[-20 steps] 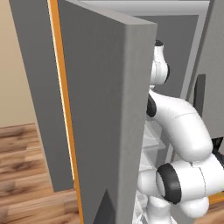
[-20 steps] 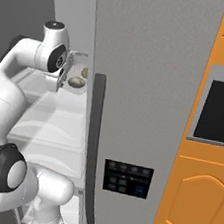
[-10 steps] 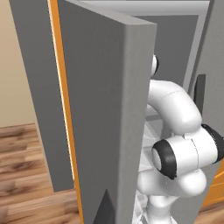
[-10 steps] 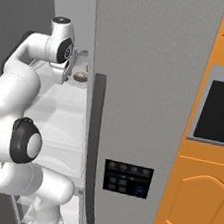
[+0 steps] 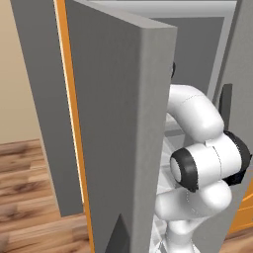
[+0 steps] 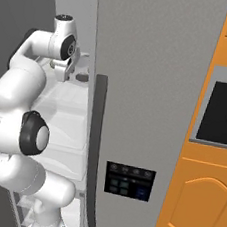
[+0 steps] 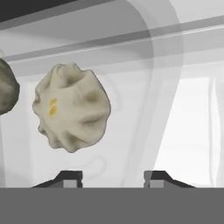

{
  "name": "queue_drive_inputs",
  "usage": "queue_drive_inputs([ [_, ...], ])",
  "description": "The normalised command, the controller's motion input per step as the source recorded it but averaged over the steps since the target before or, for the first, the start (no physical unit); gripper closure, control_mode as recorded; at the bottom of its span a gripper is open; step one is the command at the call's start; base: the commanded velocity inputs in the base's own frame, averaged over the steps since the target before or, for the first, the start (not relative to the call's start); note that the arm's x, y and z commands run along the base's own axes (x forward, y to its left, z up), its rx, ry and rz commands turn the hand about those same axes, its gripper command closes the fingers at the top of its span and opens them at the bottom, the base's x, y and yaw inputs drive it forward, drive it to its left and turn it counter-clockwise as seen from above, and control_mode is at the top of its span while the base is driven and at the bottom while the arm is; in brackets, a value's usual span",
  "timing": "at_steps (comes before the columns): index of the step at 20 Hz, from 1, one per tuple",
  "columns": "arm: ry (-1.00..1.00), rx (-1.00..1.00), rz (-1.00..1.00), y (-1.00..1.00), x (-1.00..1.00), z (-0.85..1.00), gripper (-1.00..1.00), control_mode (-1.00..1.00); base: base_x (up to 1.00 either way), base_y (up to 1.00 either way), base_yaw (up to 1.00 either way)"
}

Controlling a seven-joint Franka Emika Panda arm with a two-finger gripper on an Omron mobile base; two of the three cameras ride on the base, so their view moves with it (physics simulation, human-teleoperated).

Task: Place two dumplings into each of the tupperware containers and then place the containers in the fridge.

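Arm folded up, elbow bent, wrist reaching fwd. Gripper (image 7: pixel 113 177) jaws apart, fingertips (image 7: pixel 70 178) clear, nothing btwn them.

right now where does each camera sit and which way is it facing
Left base view: behind the arm, its left, facing the open fridge door.
Right base view: behind, its right, facing the shut door, shelves and claw.
Hand view: on the hand, facing a dumpling; fingertips apart.
Base views share arm and fridge.

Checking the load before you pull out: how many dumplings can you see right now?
2 in the hand view: one whole dumpling left of centre, another dumpling cut off at the left edge. More may be hidden.
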Motion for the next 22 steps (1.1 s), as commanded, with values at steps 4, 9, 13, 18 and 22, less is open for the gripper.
queue_drive_inputs([
  [4, -0.15, 0.0, -0.01, 0.0, -0.18, 0.0, -1.0, -1.0, 0.0, 0.0, 0.0],
  [9, -0.24, 0.02, -0.03, 0.0, -0.47, 0.01, -1.0, -1.0, 0.0, 0.0, 0.0],
  [13, -0.11, 0.04, -0.02, 0.0, -0.65, 0.46, -1.0, -1.0, 0.0, 0.0, 0.0],
  [18, 0.0, 0.01, -0.01, -0.01, -0.86, 0.61, -1.0, -1.0, 0.0, 0.0, 0.0],
  [22, -0.01, 0.0, -0.04, -0.07, -1.0, 0.03, -1.0, -1.0, 0.0, 0.0, 0.0],
])
